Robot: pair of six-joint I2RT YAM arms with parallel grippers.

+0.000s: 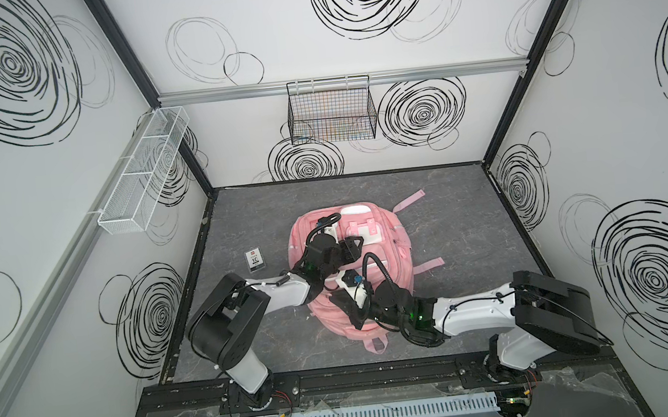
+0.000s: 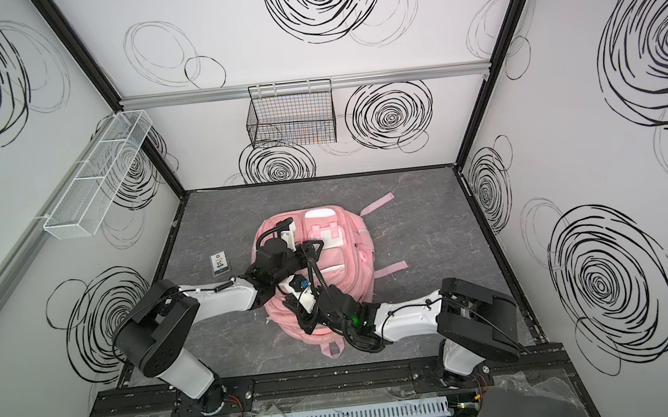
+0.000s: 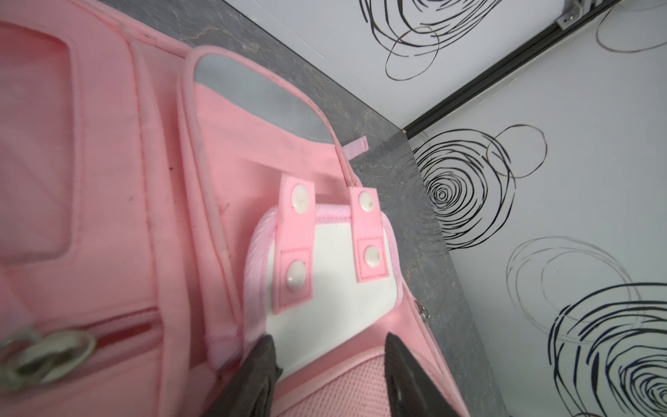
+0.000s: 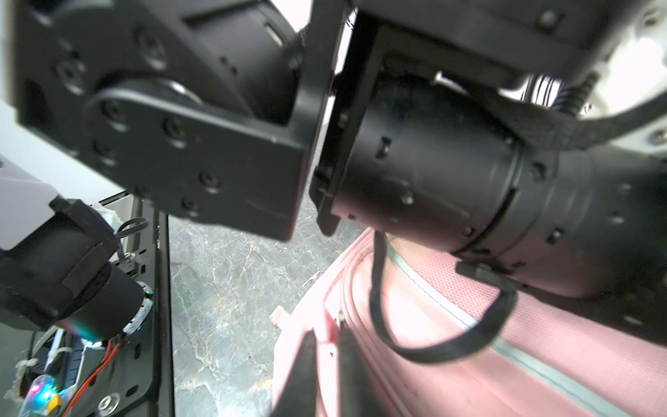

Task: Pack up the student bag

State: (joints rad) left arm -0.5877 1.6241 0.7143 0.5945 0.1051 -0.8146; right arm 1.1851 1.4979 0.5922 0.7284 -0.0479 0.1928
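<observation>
The grey marbled worktop fills the floor of the white-walled cell. The student bag lies flat on its middle with its pocketed front facing up in both top views. Its carry loop points to the near edge, and pink straps stick out on the right.

The left arm reaches in from the near left across the bag's left half. The right arm reaches in from the near right over the bag's near end.

A black wire basket hangs on the far wall. A white mesh basket hangs on the left wall.

The left claw stands fairly wide over the far part of the bag. Its two dark tips straddle the near end of a white flap and grip nothing.

The right claw sits at the bag's near-left edge. Its jaws are a narrow way apart and pink fabric shows in the gap. I cannot tell whether the tips touch that fabric.

A small card lies on the worktop just left of the bag and apart from it.

Two pink snap tabs run over the flap's far edge. A metal zip ring lies on a pocket further left.
</observation>
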